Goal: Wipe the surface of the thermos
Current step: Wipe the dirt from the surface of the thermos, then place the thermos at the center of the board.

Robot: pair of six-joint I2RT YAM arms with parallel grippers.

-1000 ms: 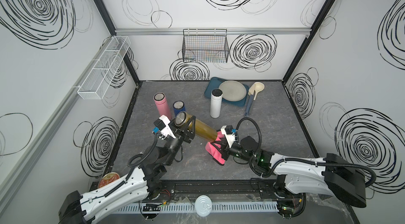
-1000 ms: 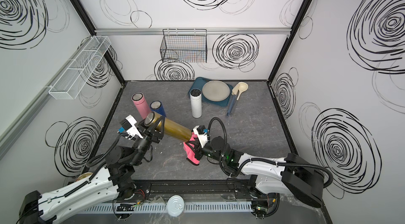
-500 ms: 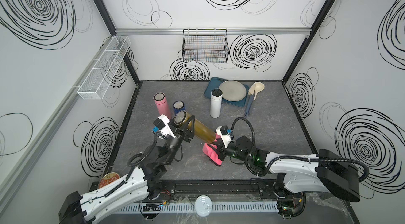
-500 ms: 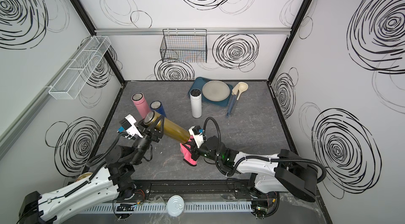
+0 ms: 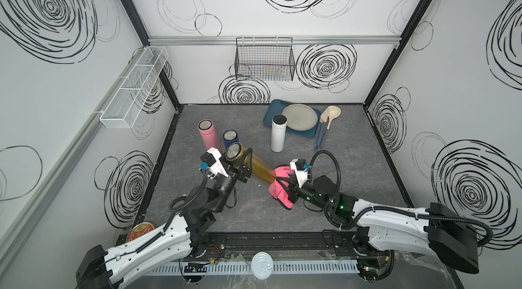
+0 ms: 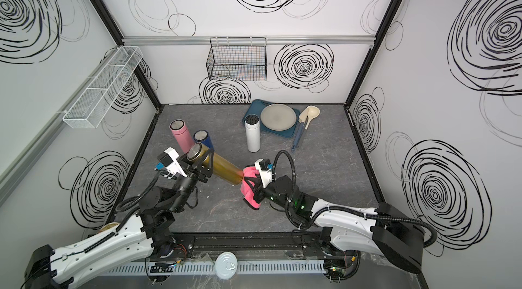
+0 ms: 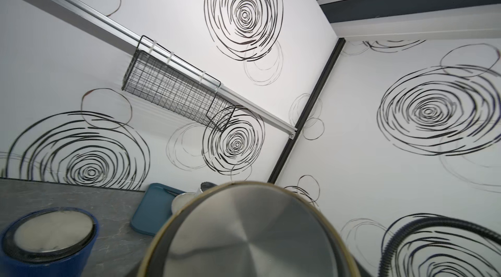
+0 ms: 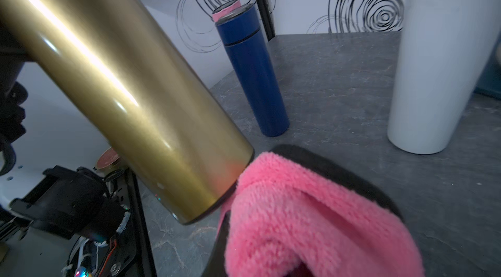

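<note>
A gold thermos (image 5: 260, 170) (image 6: 223, 170) hangs tilted over the table, steel lid up and to the left. My left gripper (image 5: 244, 166) (image 6: 204, 167) is shut on its upper body. In the left wrist view only the lid (image 7: 249, 237) shows and the fingers are hidden. My right gripper (image 5: 284, 185) (image 6: 254, 188) (image 8: 284, 208) is shut on a fluffy pink cloth (image 5: 278, 185) (image 6: 250, 188) (image 8: 311, 221). The cloth presses against the bottom rim of the thermos (image 8: 130, 94).
A pink thermos (image 5: 208, 135), a blue thermos (image 5: 231, 139) (image 8: 252, 72) and a white thermos (image 5: 278, 133) (image 8: 439, 72) stand behind. At the back, a blue tray (image 5: 271, 115) holds a plate (image 5: 300, 116), with a ladle (image 5: 329, 116) beside it. A black wire basket (image 5: 264, 60) hangs on the back wall.
My right gripper slid the cloth left along the thermos's lower end, then back right to the bottom rim. The left arm and the thermos stayed almost still.
</note>
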